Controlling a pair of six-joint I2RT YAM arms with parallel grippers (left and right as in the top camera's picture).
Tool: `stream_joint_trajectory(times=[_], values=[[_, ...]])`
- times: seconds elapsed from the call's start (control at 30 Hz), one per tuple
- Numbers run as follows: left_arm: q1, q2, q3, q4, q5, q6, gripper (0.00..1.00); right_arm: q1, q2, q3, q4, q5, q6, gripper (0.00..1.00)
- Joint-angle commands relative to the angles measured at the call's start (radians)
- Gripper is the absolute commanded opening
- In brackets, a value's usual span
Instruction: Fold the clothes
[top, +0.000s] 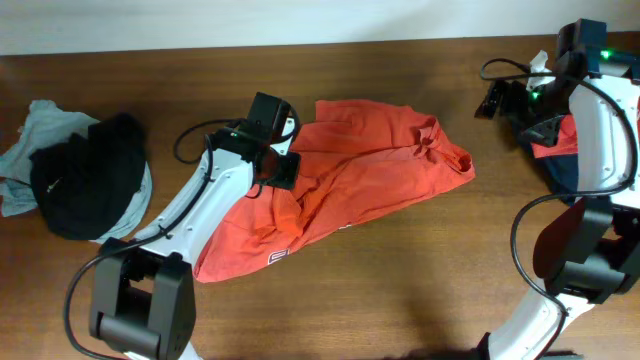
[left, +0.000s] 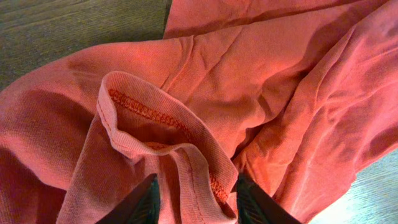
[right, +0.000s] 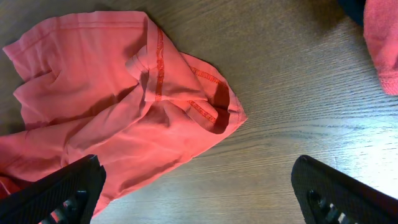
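The large orange-red T-shirt (top: 370, 165) lies crumpled across the middle of the table. My left gripper (top: 282, 166) is down on its left part. In the left wrist view its fingers (left: 198, 202) are drawn in on a raised fold of the shirt's stitched hem (left: 140, 109). My right gripper (top: 494, 100) is wide open and empty, hovering over bare wood just right of the shirt. In the right wrist view (right: 199, 193) the shirt's sleeve end (right: 118, 93) lies ahead to the left.
A black garment (top: 85, 180) sits piled on a pale grey-blue one (top: 30, 135) at the far left. Red (top: 560, 148) and navy (top: 565, 175) garments lie at the right edge behind my right arm; the red one shows in the right wrist view (right: 382, 43).
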Motion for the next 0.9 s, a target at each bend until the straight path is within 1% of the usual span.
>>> stream_joint_trajectory(times=[0.0,0.03,0.1,0.13,0.27,0.43,0.53,0.67,0.73,0.87], values=[[-0.002,0.039,-0.008,0.001,-0.004,-0.002,0.38,-0.002,-0.004,0.016,0.002,-0.010,-0.008,0.99],[-0.002,0.050,-0.008,0.000,-0.004,-0.002,0.38,-0.002,-0.004,0.016,0.002,-0.009,-0.008,0.99],[-0.002,0.069,-0.008,-0.008,-0.004,-0.002,0.04,-0.002,-0.004,0.016,0.002,-0.009,-0.019,0.99],[-0.002,0.069,-0.008,-0.015,-0.004,-0.003,0.01,-0.002,-0.004,0.016,0.002,-0.009,-0.019,0.99],[-0.002,0.009,0.031,-0.097,-0.005,-0.069,0.01,-0.002,-0.004,0.016,0.007,-0.009,-0.019,0.99],[-0.002,-0.152,0.077,-0.243,-0.004,-0.153,0.01,-0.002,-0.004,0.016,0.018,-0.009,-0.019,0.99],[-0.003,-0.255,0.077,-0.363,-0.004,-0.232,0.01,-0.002,-0.004,0.016,0.029,-0.010,-0.018,0.99],[-0.003,-0.346,0.077,-0.576,-0.001,-0.337,0.01,-0.002,-0.003,0.016,0.045,-0.025,-0.018,0.99],[-0.003,-0.365,0.077,-0.670,0.028,-0.368,0.01,-0.002,-0.003,0.016,0.052,-0.037,-0.018,0.99],[-0.026,-0.369,0.074,-0.820,0.144,-0.381,0.01,-0.002,-0.003,0.016,0.063,-0.082,-0.018,0.99]])
